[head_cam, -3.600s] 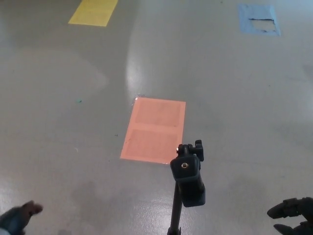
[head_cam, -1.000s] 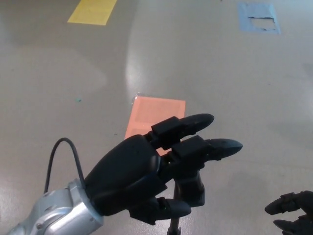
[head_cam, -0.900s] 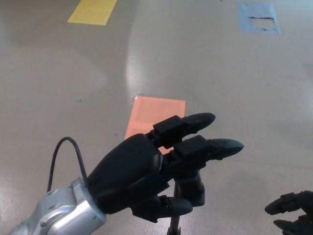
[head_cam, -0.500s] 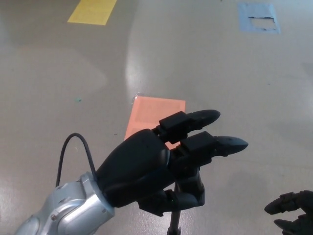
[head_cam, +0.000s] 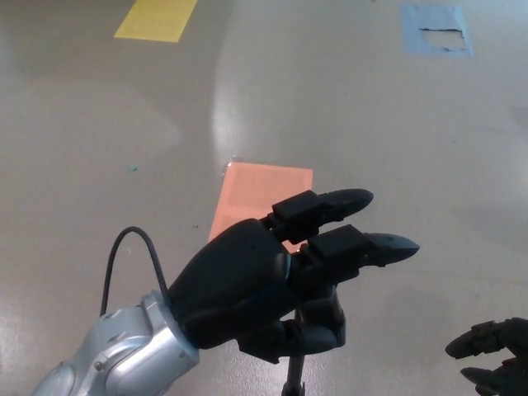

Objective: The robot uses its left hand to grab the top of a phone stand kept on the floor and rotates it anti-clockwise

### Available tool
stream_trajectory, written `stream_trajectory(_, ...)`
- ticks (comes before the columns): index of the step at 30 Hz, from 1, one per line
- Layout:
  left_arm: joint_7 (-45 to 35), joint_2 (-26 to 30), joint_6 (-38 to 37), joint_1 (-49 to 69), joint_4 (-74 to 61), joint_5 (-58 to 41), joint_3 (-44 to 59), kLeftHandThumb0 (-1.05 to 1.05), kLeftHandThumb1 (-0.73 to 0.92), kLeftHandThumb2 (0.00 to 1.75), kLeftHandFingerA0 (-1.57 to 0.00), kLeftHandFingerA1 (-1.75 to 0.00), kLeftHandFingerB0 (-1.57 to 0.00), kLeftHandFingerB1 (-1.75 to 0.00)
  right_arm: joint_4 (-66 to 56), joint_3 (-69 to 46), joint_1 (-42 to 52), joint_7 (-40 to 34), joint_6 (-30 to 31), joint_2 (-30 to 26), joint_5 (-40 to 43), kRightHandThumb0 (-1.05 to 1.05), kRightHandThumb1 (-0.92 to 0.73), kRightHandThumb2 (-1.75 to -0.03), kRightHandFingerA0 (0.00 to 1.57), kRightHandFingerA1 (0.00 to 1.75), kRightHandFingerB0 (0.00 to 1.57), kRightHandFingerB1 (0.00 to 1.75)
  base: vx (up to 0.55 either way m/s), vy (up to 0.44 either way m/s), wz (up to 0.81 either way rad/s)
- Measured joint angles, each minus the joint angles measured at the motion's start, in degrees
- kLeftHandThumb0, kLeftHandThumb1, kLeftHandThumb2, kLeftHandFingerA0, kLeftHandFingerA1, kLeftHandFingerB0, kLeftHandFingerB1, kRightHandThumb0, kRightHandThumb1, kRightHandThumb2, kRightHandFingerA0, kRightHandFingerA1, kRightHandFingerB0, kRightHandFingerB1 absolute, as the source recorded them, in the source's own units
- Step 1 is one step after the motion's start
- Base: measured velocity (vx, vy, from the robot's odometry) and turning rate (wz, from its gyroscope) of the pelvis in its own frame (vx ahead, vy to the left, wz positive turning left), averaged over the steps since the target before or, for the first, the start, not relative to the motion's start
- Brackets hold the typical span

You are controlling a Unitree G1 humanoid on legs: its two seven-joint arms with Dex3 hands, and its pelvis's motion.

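Left robot hand (head_cam: 264, 297) fingers outstretched over the mostly hidden phone stand (head_cam: 318, 318), grip on it unclear.

- No readable text, label, brand or number shows anywhere.
- The yellow patch (head_cam: 158, 18), the blue patch (head_cam: 437, 31) and the orange patch (head_cam: 260, 198) on the floor (head_cam: 371, 132) are plain colour, no lettering.
- The left hand (head_cam: 272, 285) carries no marking that can be made out.
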Motion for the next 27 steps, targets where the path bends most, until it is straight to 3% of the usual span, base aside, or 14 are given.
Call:
stream_trajectory(7,0.1,-0.2,-0.4,0.0,0.5,0.1,0.1,-0.24,0.55,0.57,-0.17,-0.28,-0.30,-0.36,0.1,-0.1,0.0,0.0,0.0,0.0,0.0,-0.48,-0.76,-0.63,0.49,0.38,0.37,0.35,0.00,0.000,0.00)
stream_trajectory(11,0.1,-0.2,-0.5,0.0,1.0,0.1,0.2,-0.17,0.61,0.58,-0.27,-0.31,-0.32,-0.37,0.2,-0.1,-0.1,0.0,0.0,0.0,0.0,-0.46,-0.76,-0.62,0.50,0.39,0.36,0.34,0.00,0.000,0.00)
stream_trajectory(12,0.1,-0.2,-0.5,0.0,1.1,0.1,0.2,-0.11,0.43,0.90,-0.17,-0.51,-0.24,-0.54,0.2,-0.1,-0.2,0.0,0.0,0.0,0.0,-0.46,-0.76,-0.62,0.51,0.39,0.37,0.34,0.00,0.000,0.00)
stream_trajectory(13,0.1,-0.2,-0.5,0.0,1.1,0.1,0.2,-0.11,0.43,0.90,-0.17,-0.51,-0.24,-0.54,0.2,-0.1,-0.2,0.0,0.1,0.0,0.0,-0.46,-0.76,-0.62,0.51,0.39,0.37,0.34,0.00,0.000,0.00)
stream_trajectory(14,0.1,-0.2,-0.5,0.0,1.1,0.1,0.2,-0.12,0.66,0.63,-0.48,-0.38,-0.46,-0.38,0.2,-0.2,-0.3,0.0,0.1,0.0,0.0,-0.47,-0.76,-0.62,0.51,0.40,0.38,0.35,0.00,0.000,0.00)
stream_trajectory(17,0.0,-0.3,-0.3,0.0,0.9,0.0,0.3,-0.08,0.68,0.60,-0.57,-0.39,-0.54,-0.38,0.2,-0.3,-0.4,0.0,0.1,0.0,0.0,-0.46,-0.76,-0.62,0.51,0.40,0.38,0.35,0.00,0.000,0.00)
stream_trajectory(18,0.0,-0.4,-0.3,0.1,0.8,0.0,0.3,-0.09,0.71,0.62,-0.76,-0.44,-0.70,-0.40,0.2,-0.3,-0.5,0.0,0.2,0.0,0.0,-0.46,-0.76,-0.62,0.50,0.39,0.37,0.34,0.00,0.000,0.00)
stream_trajectory(19,0.0,-0.5,-0.2,0.1,0.8,-0.1,0.3,-0.09,0.71,0.62,-0.76,-0.44,-0.70,-0.40,0.2,-0.3,-0.5,0.0,0.2,0.0,0.0,-0.46,-0.76,-0.62,0.50,0.39,0.37,0.34,0.00,0.000,0.00)
stream_trajectory(21,0.0,-0.6,-0.2,0.1,0.8,-0.1,0.4,-0.12,0.70,0.62,-0.84,-0.46,-0.85,-0.46,0.2,-0.3,-0.5,0.0,0.2,0.0,0.0,-0.47,-0.76,-0.63,0.50,0.39,0.38,0.35,0.00,0.000,0.00)
stream_trajectory(23,-0.1,-0.7,-0.1,0.1,0.9,-0.3,0.5,-0.12,0.70,0.62,-0.84,-0.46,-0.85,-0.46,0.2,-0.3,-0.5,0.0,0.2,0.0,0.0,-0.47,-0.76,-0.63,0.50,0.39,0.38,0.35,0.00,0.000,0.00)
stream_trajectory(27,-0.1,-0.8,-0.1,0.0,1.4,-0.3,0.7,-0.16,0.68,0.61,-0.88,-0.69,-0.91,-0.56,0.2,-0.3,-0.5,0.0,0.2,0.0,0.0,-0.48,-0.78,-0.64,0.47,0.39,0.37,0.34,0.00,0.000,0.00)
